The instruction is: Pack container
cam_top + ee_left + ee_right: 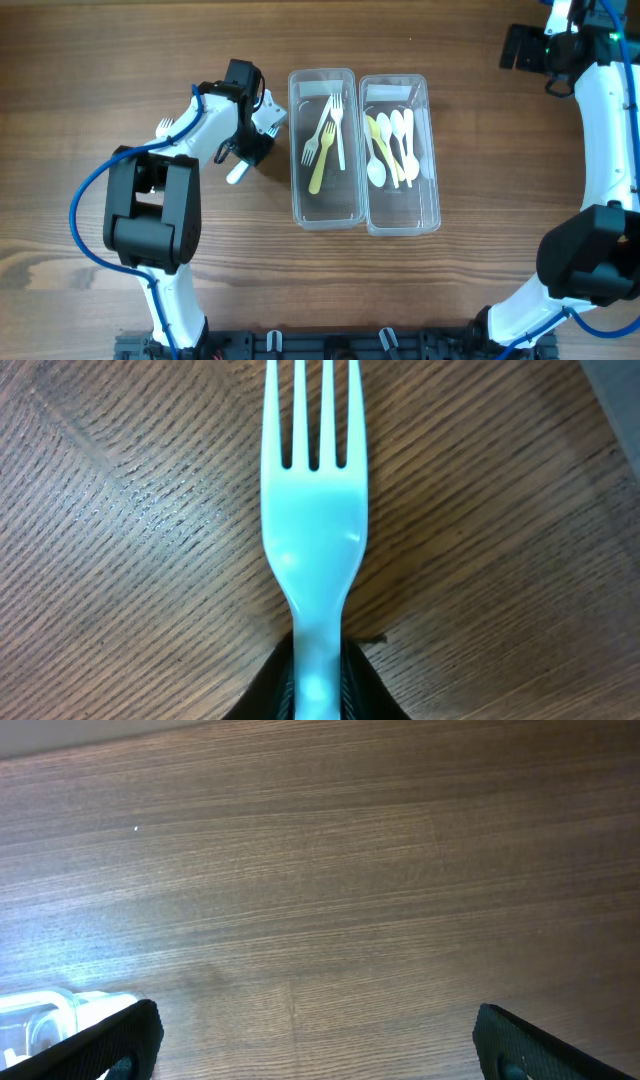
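Note:
My left gripper is shut on the handle of a pale blue plastic fork, just left of the containers. The fork's tines point away from the wrist camera, over bare wood; one end of it shows in the overhead view. A clear container holds several forks, white and yellow. The clear container next to it holds several spoons, white and yellow. My right gripper is open and empty at the far right; its fingers frame bare wood in the right wrist view.
The two containers stand side by side in the middle of the wooden table. A corner of a clear container shows at the lower left of the right wrist view. The arm bases stand at the front edge.

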Controlling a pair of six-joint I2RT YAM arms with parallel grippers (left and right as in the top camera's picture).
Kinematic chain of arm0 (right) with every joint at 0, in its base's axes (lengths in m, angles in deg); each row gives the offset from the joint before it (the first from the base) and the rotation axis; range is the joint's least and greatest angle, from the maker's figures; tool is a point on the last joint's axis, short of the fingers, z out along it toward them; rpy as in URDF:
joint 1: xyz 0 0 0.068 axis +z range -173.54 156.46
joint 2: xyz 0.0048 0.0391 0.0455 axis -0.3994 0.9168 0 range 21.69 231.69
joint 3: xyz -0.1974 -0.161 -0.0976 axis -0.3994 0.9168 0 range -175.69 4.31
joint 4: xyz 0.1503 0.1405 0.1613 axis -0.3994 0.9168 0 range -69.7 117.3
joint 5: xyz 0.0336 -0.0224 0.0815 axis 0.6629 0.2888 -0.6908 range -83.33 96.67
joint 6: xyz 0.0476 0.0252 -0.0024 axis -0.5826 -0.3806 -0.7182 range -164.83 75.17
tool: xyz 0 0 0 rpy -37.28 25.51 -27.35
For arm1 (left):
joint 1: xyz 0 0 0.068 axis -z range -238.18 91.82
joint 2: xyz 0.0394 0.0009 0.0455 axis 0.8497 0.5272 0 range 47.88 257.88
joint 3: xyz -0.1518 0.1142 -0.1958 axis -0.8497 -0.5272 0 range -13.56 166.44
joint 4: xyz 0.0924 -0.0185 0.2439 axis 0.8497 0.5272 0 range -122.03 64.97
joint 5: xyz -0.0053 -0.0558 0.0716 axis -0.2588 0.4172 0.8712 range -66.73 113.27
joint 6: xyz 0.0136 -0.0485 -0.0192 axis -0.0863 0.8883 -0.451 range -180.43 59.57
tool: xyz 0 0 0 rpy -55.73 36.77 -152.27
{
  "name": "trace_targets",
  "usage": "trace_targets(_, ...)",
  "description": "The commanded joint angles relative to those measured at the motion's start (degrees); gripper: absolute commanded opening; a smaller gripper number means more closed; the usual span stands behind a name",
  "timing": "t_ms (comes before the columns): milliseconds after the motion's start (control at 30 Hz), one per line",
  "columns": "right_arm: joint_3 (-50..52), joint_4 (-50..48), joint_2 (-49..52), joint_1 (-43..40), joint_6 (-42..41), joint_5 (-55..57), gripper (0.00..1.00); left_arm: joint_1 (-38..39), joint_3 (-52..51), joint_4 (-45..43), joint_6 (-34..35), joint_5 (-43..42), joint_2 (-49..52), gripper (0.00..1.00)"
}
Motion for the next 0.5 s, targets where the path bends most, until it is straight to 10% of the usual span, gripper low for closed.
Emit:
trace_targets(0,-0.6,-0.1,-0.7,0.2,0.7,0.4,1.0,-0.1,-0.9,0.1,2.4,2.4,2.9,0.04)
trace_targets(467,-0.6,-0.1,-0.7,0.2,0.7,0.4,1.0,-4.3,1.5,-0.1,8.8,4.4,-5.9,0.04)
